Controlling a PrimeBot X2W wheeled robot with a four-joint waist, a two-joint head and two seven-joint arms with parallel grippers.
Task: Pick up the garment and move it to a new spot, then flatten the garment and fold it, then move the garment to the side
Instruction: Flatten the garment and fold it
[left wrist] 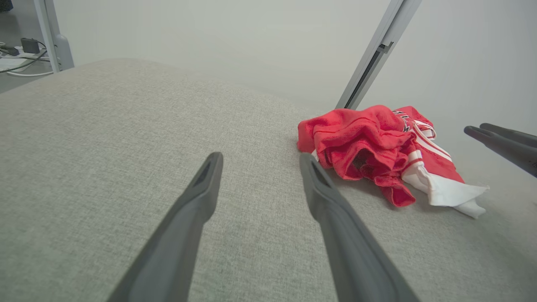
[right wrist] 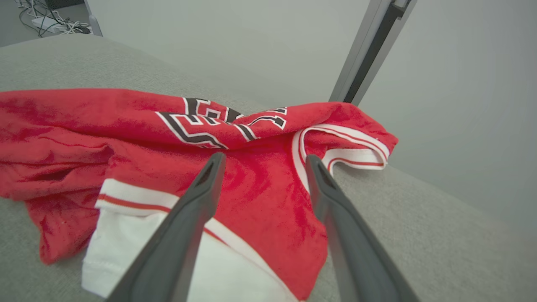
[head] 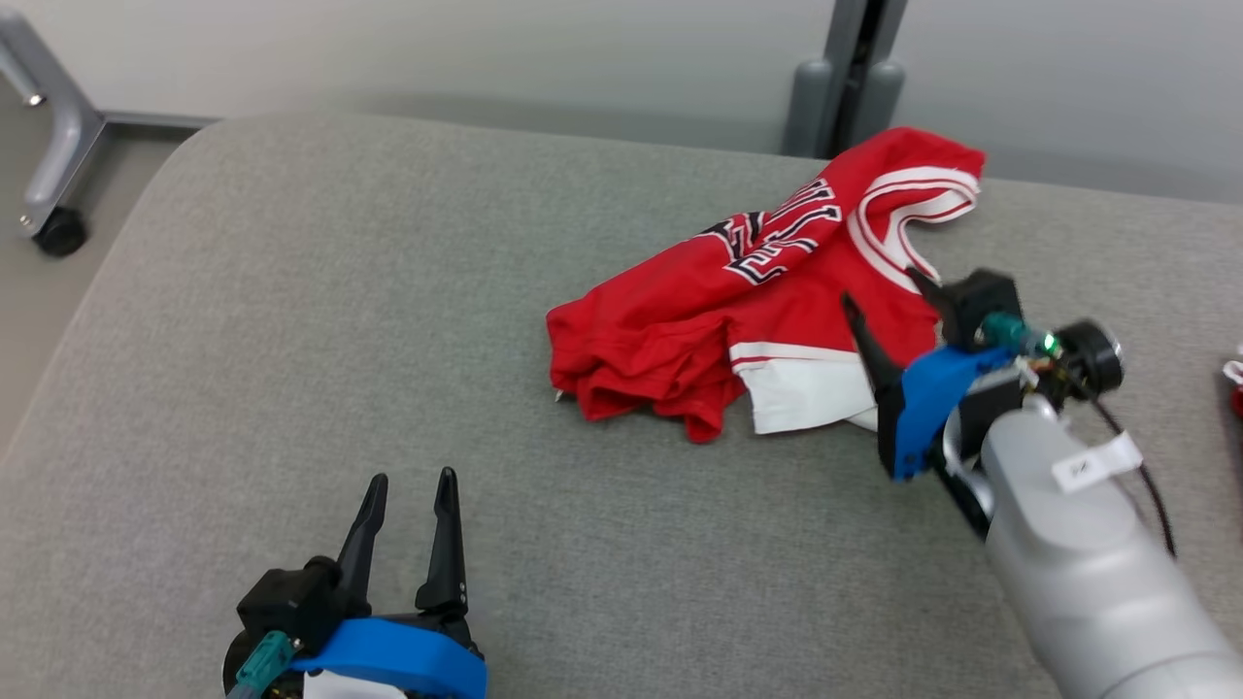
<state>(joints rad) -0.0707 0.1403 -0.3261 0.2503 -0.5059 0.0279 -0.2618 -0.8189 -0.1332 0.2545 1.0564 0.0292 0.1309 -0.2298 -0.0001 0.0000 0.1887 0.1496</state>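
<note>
Head view: garment (head: pixel 660 335) lettering (head: pixel 777 238) crumpled, unreadable.

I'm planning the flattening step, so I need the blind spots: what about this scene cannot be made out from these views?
Black-and-white lettering on the crumpled red-and-white jersey: creases hide most of it, head and right wrist views.
Small red-and-white object: cut off by head view's right edge.
Jersey's underside: hidden against the grey fabric cushion, all views.

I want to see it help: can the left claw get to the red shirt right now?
Probably yes. The left claw is open, and just bare grey cushion lies between it and the red shirt, so nothing blocks the way.
</note>
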